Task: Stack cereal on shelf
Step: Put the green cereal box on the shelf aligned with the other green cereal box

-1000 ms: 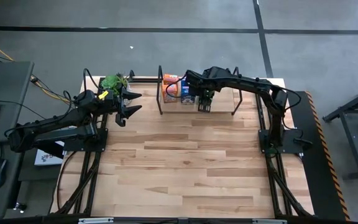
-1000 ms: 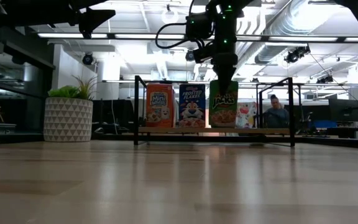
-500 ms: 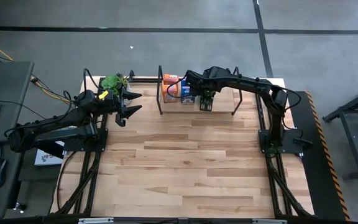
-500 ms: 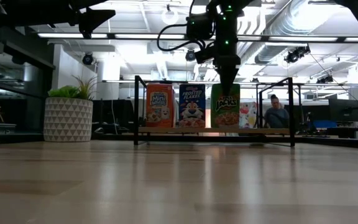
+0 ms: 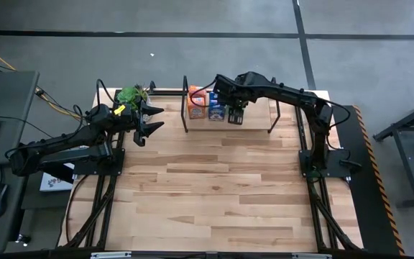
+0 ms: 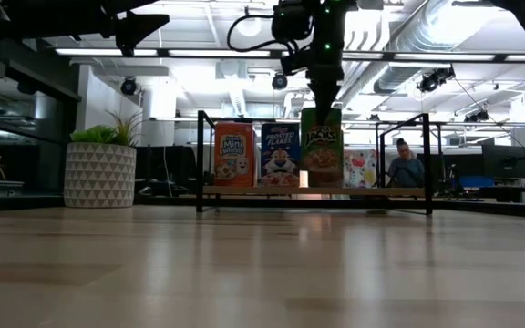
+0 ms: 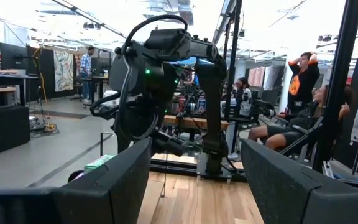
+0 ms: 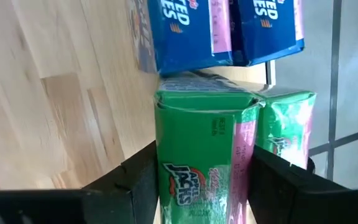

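Near to far from the shelf [image 6: 313, 190]: your right gripper [image 6: 322, 98] sits directly above the shelf board, jaws clamped on the top of the green box [image 6: 321, 147], fingers flat against both side faces in the right wrist view [image 8: 138, 180]. You can see that box raised slightly off the board, its top edge above the neighbours' tops, roughly upright. Just beside it on the shelf stands the blue box [image 6: 280, 154], then the orange box [image 6: 233, 154] at the shelf's end nearest the plant, both upright on the board, fronts facing the table. Behind the held box, right wrist view shows a second green box [image 8: 284, 127] and a second blue box [image 8: 267, 28] in the back row; whether the held box touches them you can't tell. Off the shelf's orange-box end, the potted plant [image 6: 100, 167] stands on the table. Your left gripper [image 5: 149, 121] hovers near that plant, well apart from the shelf, jaws spread, holding nothing. Beyond the shelf, a person [image 6: 405, 168] sits in the room.
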`<action>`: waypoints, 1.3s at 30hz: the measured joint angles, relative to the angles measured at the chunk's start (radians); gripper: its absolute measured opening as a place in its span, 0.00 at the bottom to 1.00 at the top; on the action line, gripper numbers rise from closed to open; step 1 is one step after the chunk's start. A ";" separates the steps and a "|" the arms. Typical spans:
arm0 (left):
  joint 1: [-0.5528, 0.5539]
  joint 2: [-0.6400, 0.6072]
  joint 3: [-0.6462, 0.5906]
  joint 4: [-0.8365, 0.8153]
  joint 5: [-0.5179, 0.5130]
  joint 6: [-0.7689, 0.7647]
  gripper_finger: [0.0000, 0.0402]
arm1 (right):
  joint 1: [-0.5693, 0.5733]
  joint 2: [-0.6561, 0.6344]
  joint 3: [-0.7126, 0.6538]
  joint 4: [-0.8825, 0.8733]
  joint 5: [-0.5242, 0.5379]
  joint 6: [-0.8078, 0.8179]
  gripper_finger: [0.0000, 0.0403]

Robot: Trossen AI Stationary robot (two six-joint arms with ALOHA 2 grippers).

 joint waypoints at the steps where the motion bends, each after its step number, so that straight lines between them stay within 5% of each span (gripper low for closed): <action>1: 0.000 0.000 0.000 0.000 0.000 0.000 0.60 | 0.000 0.000 0.000 0.000 -0.006 0.009 0.48; 39: 0.000 0.000 0.000 -0.016 0.000 0.000 0.60 | -0.014 0.000 -0.061 0.014 -0.052 -0.009 0.48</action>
